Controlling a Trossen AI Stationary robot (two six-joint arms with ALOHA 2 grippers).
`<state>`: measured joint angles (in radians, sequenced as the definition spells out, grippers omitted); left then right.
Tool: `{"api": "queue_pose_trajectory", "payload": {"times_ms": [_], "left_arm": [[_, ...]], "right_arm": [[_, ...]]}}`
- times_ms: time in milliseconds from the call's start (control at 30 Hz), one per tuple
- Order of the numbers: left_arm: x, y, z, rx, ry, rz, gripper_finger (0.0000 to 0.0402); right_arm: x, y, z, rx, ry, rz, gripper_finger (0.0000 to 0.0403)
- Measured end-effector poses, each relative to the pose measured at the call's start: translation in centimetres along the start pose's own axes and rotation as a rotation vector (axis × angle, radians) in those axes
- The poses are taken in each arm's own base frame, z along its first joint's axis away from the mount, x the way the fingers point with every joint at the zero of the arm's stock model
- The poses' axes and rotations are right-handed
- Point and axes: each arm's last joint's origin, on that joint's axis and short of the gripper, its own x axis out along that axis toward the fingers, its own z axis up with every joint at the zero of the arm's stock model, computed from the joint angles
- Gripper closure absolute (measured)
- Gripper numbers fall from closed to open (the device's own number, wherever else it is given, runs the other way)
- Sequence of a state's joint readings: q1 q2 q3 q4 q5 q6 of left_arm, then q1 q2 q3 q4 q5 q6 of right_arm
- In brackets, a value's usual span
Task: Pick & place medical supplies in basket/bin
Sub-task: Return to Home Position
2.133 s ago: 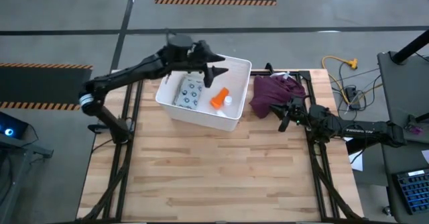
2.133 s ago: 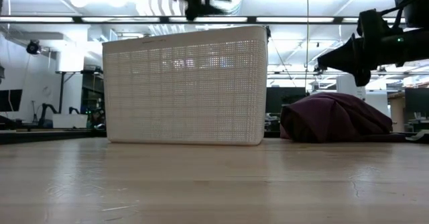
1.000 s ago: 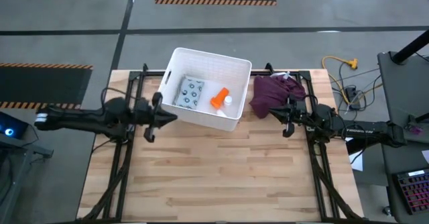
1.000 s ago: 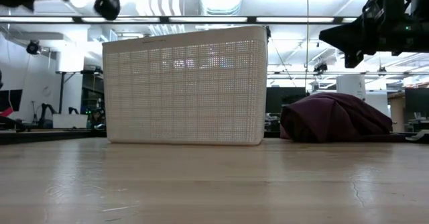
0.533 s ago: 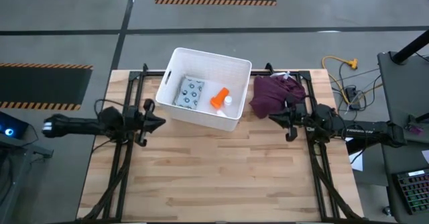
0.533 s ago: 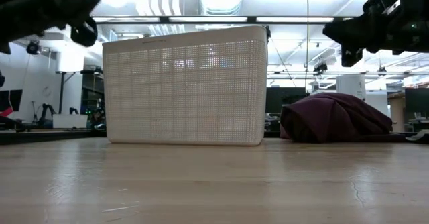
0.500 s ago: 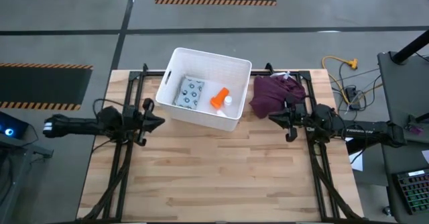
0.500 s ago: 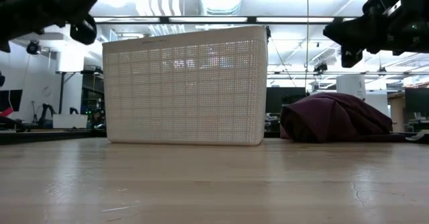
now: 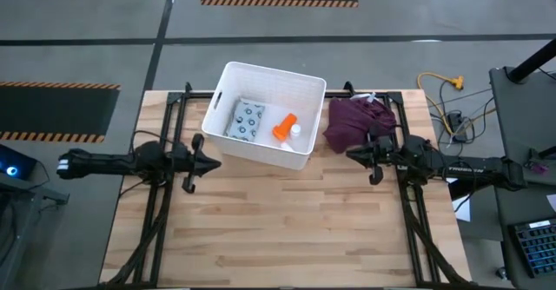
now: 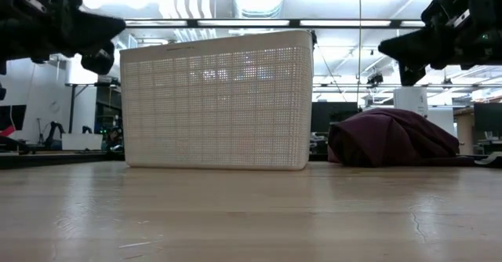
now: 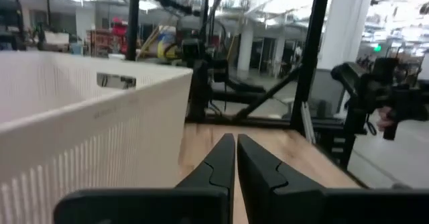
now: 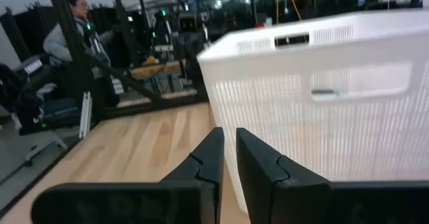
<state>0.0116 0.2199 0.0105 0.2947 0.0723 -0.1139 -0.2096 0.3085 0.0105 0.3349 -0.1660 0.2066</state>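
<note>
The white tub (image 9: 228, 79) stands at the table's far middle. In it lie the grey-blue dotted packet (image 9: 248, 119), the orange bottle (image 9: 284, 126) and a small white vial (image 9: 296, 130); the white tube lies by the near wall. My left gripper (image 9: 207, 161) is shut and empty above the table, left of the tub's near corner; its wrist view shows the tub wall (image 11: 80, 123). My right gripper (image 9: 352, 154) is shut and empty, right of the tub, near the maroon cloth (image 9: 358, 121); it faces the tub's side (image 12: 322, 96).
The maroon cloth heap (image 10: 392, 136) lies on the table right of the tub (image 10: 216, 101). A yellow cable (image 9: 443, 86) lies past the table's far right corner. A person (image 12: 70, 29) sits beyond the table's left side. The near half of the table shows bare wood (image 9: 278, 229).
My left gripper, shut and empty, has sunk lower beside the tub's left near corner and moved well left and toward the table's near edge, off from above the tub. The things in the tub have not moved.
</note>
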Motion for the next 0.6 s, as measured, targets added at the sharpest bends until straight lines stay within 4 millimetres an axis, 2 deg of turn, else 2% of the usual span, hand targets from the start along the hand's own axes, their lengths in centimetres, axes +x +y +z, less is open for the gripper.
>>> {"api": "queue_pose_trajectory", "payload": {"times_ms": [133, 300, 500, 600], "left_arm": [[0.00, 0.05, -0.10, -0.001, 0.009, 0.010, 0.0401], [-0.01, 0.21, -0.35, -0.002, 0.031, 0.058, 0.0401], [-0.01, 0.21, -0.26, -0.014, 0.027, 0.062, 0.0401], [-0.01, 0.23, -0.26, -0.028, 0.026, 0.069, 0.0401]], "right_arm": [[0.00, -0.10, -0.48, -0.001, 0.049, -0.010, 0.0369], [0.01, -0.12, -0.44, -0.143, 0.045, -0.014, 0.0369], [0.00, -0.11, -0.40, -0.022, 0.040, -0.015, 0.0369], [0.01, -0.11, -0.42, -0.031, 0.042, -0.015, 0.0369]]}}
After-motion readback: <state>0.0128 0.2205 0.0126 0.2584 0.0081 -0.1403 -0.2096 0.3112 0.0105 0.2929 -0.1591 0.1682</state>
